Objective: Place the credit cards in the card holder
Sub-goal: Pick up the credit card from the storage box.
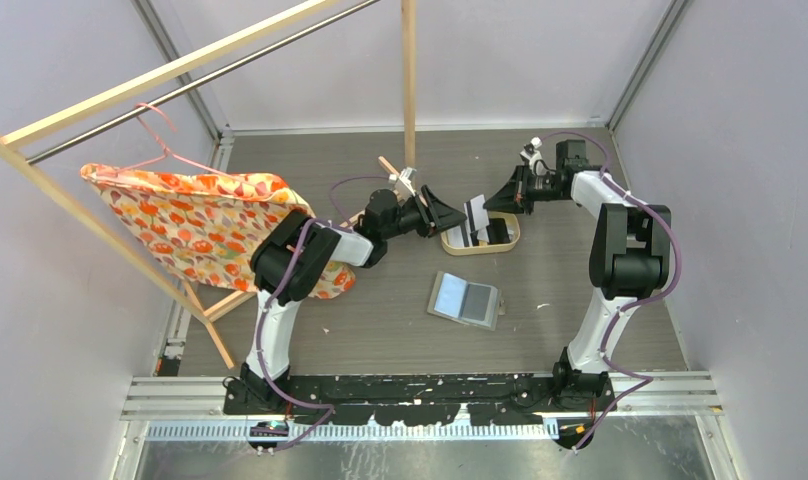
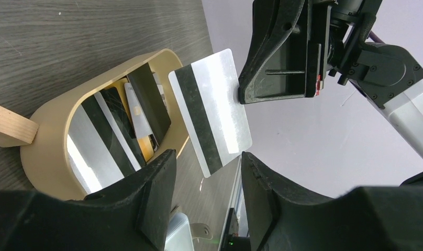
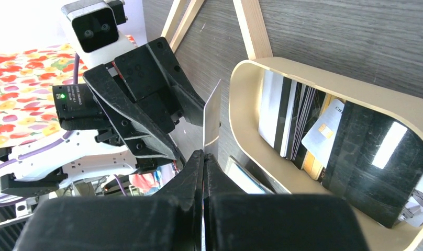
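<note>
Nearest us on the dark, wood-grained desk (image 1: 380,330) lies the card holder (image 1: 465,300). It is a flat grey square folded open, with one half pale and the other darker. Beyond it sits an oval tray (image 1: 480,249) with a thin light-wood rim. A loose stack of cards (image 3: 282,112) leans inside it: glossy black ones, white ones with a black stripe, and a pale one with a small chip.

Over the tray, one stiff, shiny white card (image 2: 212,117) with a broad black stripe is held tilted in the air. The right pincer (image 3: 203,157) is pinched tight on its edge. The left pincer (image 2: 208,159) faces it with its black jaws about halfway apart and the card's lower corner just at the gap. We cannot tell whether they touch it.

The left arm rises from its base, bends beside a flowered cloth (image 1: 195,225) and reaches right. The right arm climbs, folds at the elbow and stretches left toward the tray.
</note>
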Controlling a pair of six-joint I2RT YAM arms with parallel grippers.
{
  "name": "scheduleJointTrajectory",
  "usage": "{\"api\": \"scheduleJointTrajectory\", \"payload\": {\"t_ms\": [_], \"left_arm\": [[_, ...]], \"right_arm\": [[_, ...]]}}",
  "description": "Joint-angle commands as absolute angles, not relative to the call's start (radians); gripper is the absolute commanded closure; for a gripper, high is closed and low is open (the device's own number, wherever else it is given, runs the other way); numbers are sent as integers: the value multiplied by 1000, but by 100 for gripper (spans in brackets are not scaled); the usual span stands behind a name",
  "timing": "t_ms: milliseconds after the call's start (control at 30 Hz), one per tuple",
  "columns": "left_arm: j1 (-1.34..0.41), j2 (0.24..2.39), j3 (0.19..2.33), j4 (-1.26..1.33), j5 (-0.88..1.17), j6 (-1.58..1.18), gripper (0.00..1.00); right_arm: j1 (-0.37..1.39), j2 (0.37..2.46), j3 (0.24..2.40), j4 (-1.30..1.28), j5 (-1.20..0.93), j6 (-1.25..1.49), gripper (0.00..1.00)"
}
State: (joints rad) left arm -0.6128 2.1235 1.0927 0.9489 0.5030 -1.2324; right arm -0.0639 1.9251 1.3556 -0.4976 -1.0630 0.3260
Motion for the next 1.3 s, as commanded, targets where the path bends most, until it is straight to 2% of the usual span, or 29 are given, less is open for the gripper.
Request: {"api": "scheduleJointTrajectory", "payload": {"t_ms": [0, 433, 767, 867, 967, 1067, 1133, 1200, 1267], "left_arm": [[-610, 2128, 1115, 980, 515, -1258, 50], [-618, 2148, 1158, 986, 510, -1318, 50], [-618, 2134, 1161, 1003, 513, -1349, 56], [-618, 2125, 1155, 1011, 511, -1360, 66], [-618, 2111, 1149, 1011, 509, -1360, 84], [-615, 2094, 1146, 1000, 515, -1343, 97], [-617, 2072, 1145, 966, 523, -1311, 100], [-617, 2035, 1134, 925, 530, -1265, 100], [-617, 1992, 1125, 858, 533, -1194, 100]], "right_arm": [[-69, 1906, 1345, -450, -1107, 363, 99], [-46, 1873, 1304, -333, -1149, 473, 99], [-20, 1874, 1303, -324, -1154, 475, 99], [-16, 1877, 1305, -335, -1148, 459, 99], [-16, 1875, 1328, -410, -1135, 384, 99], [-14, 1869, 1360, -509, -1121, 273, 98], [-14, 1857, 1379, -581, -1107, 193, 87], [-15, 1830, 1391, -645, -1078, 112, 67], [-16, 1795, 1394, -687, -1045, 54, 52]]}}
